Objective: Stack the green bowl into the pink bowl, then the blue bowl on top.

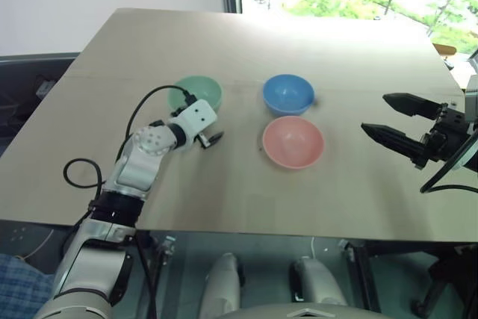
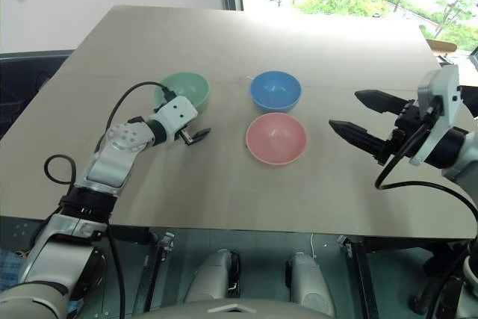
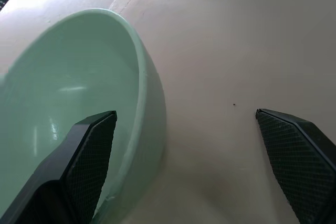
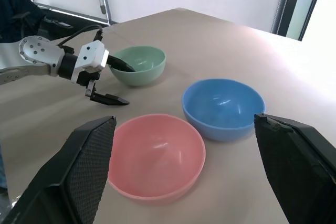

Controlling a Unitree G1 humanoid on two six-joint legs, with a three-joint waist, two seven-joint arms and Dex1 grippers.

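Tabletop (image 1: 224, 199): left pincer (image 4: 116, 82) straddles green bowl (image 4: 144, 59) rim.

Green bowl (image 1: 199, 91) upright, far left; blue bowl (image 1: 288, 93) beside; pink bowl (image 1: 293, 141) nearer, all separate.

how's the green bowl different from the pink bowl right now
The green bowl is mint, the pink bowl salmon. The open left gripper straddles the green bowl's rim, one finger inside; the blue bowl is near the pink bowl. The green bowl sits farther left and back on the table. Both are upright, empty and alike in size.
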